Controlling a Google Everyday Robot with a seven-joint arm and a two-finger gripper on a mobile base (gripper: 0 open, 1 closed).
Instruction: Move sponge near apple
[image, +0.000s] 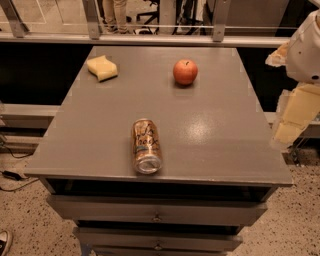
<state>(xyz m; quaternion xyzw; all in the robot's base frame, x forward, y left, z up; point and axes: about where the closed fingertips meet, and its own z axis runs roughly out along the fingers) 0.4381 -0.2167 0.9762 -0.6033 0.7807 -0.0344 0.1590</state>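
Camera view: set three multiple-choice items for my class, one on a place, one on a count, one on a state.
1. Where on the table is the sponge? A far left; B near right; C centre.
2. How many things lie on the table? A two; B three; C five.
3. How is the can placed? A upright; B on its side; C upside down.

Key:
1 A: it sits by the far left corner.
2 B: sponge, apple and can; the gripper hangs beyond the table's right edge.
3 B: its length lies along the tabletop, one end facing the camera.
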